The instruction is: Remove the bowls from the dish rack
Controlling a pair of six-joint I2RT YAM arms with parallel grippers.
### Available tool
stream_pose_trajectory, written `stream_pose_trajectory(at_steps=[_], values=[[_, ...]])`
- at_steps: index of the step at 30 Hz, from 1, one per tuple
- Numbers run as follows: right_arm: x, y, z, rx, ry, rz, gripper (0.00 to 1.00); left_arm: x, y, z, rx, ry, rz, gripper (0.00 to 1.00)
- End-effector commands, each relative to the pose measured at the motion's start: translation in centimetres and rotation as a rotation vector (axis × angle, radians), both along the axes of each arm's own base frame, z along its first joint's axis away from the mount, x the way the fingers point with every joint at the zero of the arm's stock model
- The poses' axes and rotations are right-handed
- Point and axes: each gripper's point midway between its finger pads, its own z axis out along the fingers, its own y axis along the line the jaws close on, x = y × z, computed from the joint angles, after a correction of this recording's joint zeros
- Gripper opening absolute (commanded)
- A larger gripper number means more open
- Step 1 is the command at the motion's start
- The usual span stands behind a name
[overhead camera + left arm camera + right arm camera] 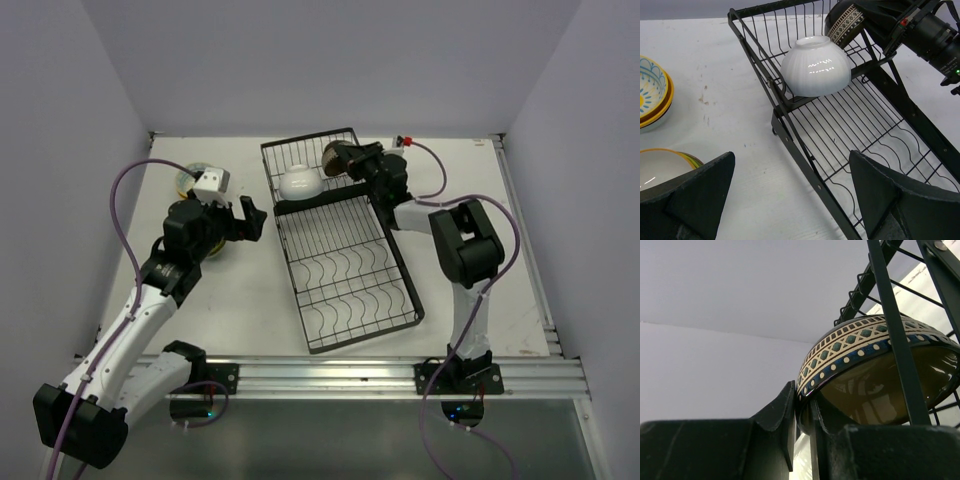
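The right hand (802, 416) pinches the rim of the dark brown patterned round bowl (875, 375), one finger inside and one outside. The bowl is tilted in the small far section of the long black wire dish rack (345, 270), with rack bars crossing it. Beside it lies an overturned ribbed white bowl (816, 65). The left hand (790, 200) hovers spread wide over the white surface (740, 75) beside the rack. The colourful stacked bowls (650, 95) at the left are cropped and partly hidden.

White table (250, 292), pale walls (330, 60)
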Motion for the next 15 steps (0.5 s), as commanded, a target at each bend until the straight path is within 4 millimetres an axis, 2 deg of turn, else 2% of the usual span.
stream_pose_trajectory(at_steps=[1,9,15], values=[[1.4,0.2,2.6,0.013,-0.08,-0.008,0.04,0.3,-0.3,1.5,0.004,-0.047,-0.013,1.0],[2.8,1.0,3.5,-0.012,-0.098,0.01,0.0,0.2,-0.6,1.5,0.008,-0.047,-0.02,1.0],[3.1,1.4,6.1,-0.006,-0.136,0.031,0.0,0.1,-0.5,1.7,0.009,-0.054,-0.021,1.0]])
